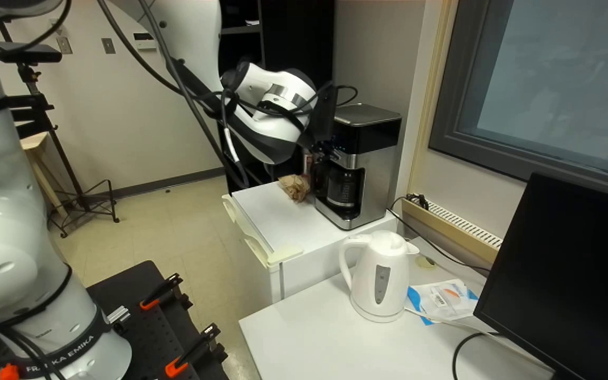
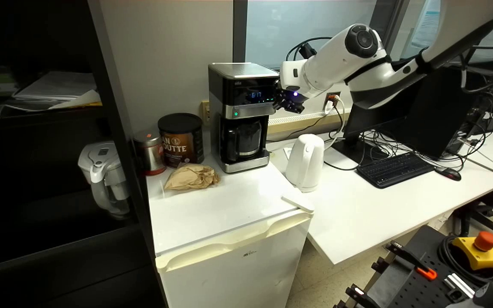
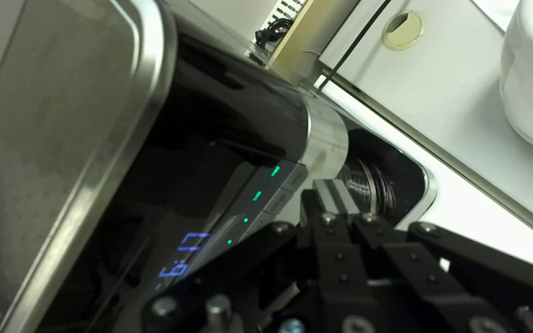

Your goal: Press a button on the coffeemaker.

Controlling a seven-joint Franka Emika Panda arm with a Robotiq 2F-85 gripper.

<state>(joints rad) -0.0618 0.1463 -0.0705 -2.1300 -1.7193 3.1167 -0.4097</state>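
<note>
The black and silver coffeemaker (image 1: 380,171) stands on the white fridge top, and it also shows in an exterior view (image 2: 242,112). In the wrist view the coffeemaker (image 3: 86,152) fills the left side. Its front panel has a lit blue clock display (image 3: 181,254), green lights and a row of grey buttons (image 3: 278,201). Its dark carafe (image 2: 246,139) sits below. My gripper (image 3: 336,196) is shut with nothing between its pads. The fingertips are at the panel's right end, beside the buttons; I cannot tell if they touch. My gripper also shows in an exterior view (image 2: 288,102).
A white kettle (image 1: 383,279) stands on the desk beside the fridge (image 2: 229,209). A crumpled paper bag (image 2: 192,176), a coffee tin (image 2: 182,141) and a metal canister (image 2: 151,154) are left of the coffeemaker. A monitor (image 1: 573,274) stands on the desk.
</note>
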